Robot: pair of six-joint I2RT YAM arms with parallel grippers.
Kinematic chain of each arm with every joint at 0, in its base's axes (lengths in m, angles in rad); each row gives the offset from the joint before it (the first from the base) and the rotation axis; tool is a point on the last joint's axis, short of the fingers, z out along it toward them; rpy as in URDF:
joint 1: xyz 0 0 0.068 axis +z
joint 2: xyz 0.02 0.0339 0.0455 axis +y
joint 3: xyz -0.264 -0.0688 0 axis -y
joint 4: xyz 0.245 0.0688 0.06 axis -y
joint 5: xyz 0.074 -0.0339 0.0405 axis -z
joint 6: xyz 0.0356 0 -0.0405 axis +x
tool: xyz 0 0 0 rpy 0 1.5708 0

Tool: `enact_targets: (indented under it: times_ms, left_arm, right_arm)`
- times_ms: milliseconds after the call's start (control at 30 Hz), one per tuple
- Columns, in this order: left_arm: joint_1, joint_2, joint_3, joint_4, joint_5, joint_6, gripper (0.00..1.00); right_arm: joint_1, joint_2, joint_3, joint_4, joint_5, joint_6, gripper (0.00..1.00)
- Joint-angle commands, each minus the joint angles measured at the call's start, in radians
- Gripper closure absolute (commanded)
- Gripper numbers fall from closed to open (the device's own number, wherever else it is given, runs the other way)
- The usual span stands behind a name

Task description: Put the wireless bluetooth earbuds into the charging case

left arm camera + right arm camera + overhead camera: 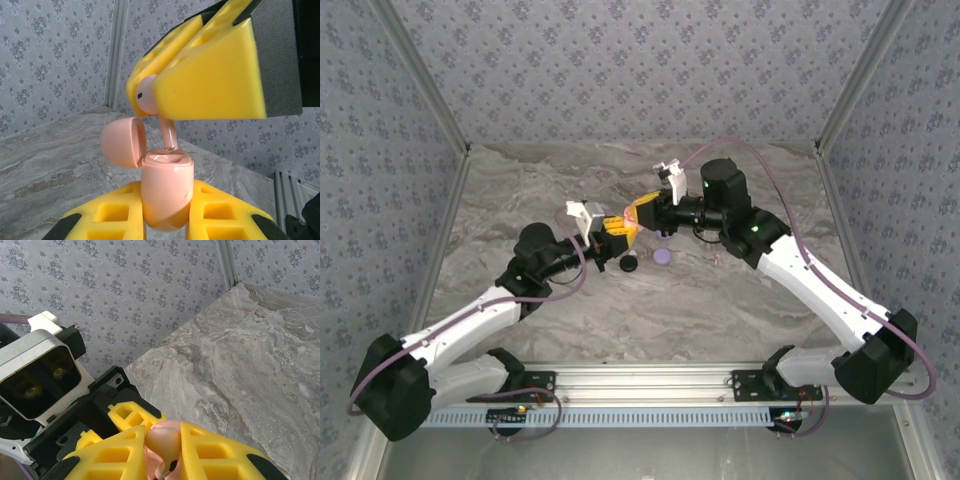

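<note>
I am holding the pink charging case [167,185] upright in my left pincer [167,212], whose yellow fingers [220,210] are pressing on it from both sides, above the marbled bench [720,310]. Its lid [122,142] is standing open, tipped back to one side. My right pincer [165,447] is gripping a pink earbud [146,97] directly over the case. The round head is sitting between the yellow pads [210,85] and the stem is pointing straight down, its tip just reaching the open top of the case. I am not able to tell if the tip is touching the socket. On the bench, near the two pincers, a purple disc [663,256] and a small black round piece [630,263] are lying.
</note>
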Motion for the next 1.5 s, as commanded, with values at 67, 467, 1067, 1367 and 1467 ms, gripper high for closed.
enact_targets:
  times_ms: [67, 467, 1067, 1367, 1467]
  left_arm:
    - [-0.009, 0.003, 0.031, 0.042, 0.007, 0.02, 1.0]
    - [-0.009, 0.004, 0.036, 0.039, 0.003, 0.025, 1.0]
    - [-0.009, -0.011, 0.02, 0.033, -0.018, 0.034, 1.0]
    - [-0.008, -0.024, 0.008, 0.027, -0.032, 0.042, 1.0]
    - [-0.009, -0.024, 0.01, 0.024, -0.033, 0.043, 1.0]
  right_arm:
    - [0.015, 0.019, 0.002, -0.027, 0.001, -0.023, 0.79]
    - [0.021, 0.024, -0.009, -0.093, 0.034, -0.052, 0.78]
    - [-0.088, -0.108, 0.025, -0.191, 0.088, -0.061, 0.3]
    - [-0.285, -0.039, -0.037, -0.56, 0.377, -0.075, 0.24]
    - [-0.323, 0.034, -0.116, -0.603, 0.437, -0.079, 0.26]
